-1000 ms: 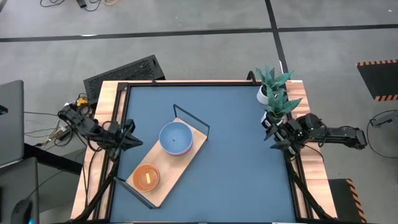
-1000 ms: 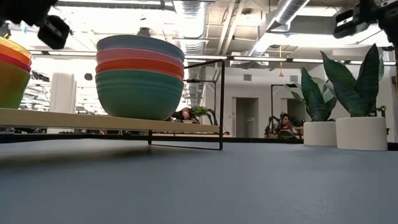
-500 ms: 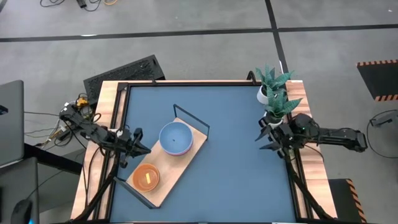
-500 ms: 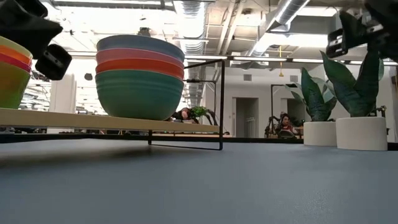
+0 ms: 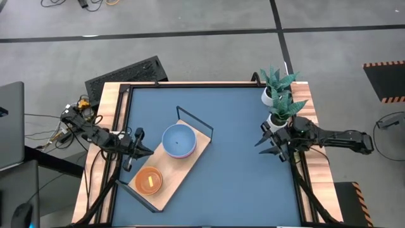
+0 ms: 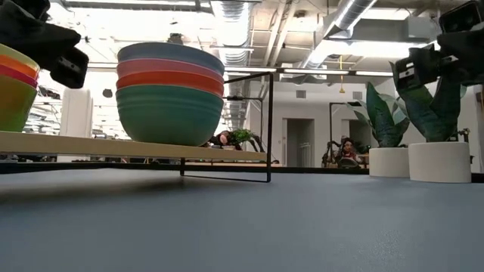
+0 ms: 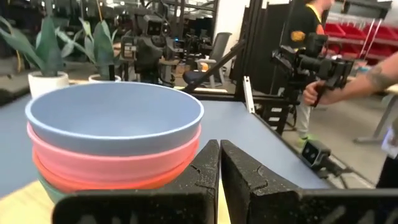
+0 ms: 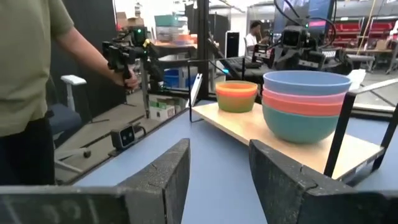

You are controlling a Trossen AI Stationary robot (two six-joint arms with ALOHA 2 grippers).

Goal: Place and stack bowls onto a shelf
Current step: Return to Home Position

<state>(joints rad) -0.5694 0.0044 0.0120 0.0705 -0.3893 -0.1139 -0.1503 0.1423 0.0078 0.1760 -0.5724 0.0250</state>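
Observation:
On the shelf (image 5: 174, 168), a light-wood board lying aslant across the blue table, stand two stacks of bowls. The larger stack (image 5: 178, 140) is teal, orange, pink and pale blue from its base up (image 6: 170, 94) (image 7: 115, 134) (image 8: 306, 102). The smaller stack (image 5: 149, 180) has an orange bowl on top (image 8: 236, 96) (image 6: 11, 87). My left gripper (image 5: 143, 149) (image 7: 219, 167) is shut and hovers at the shelf's left side, beside the larger stack, touching nothing. My right gripper (image 5: 267, 142) (image 8: 219, 177) is open above the table's right part, facing the shelf.
Two potted plants (image 5: 278, 95) (image 6: 416, 121) stand at the table's far right corner, close behind my right arm. A black box-like object lies beyond the far left corner. A person holding a camera rig (image 7: 323, 62) (image 8: 127, 53) stands beside the table. Bare blue tabletop (image 5: 240, 177) lies between shelf and right arm.
My left gripper has moved right toward the shelf and come down a little. My right gripper has moved left from the table's right edge in over the table and has come lower. The bowls and the shelf have stayed where they were.

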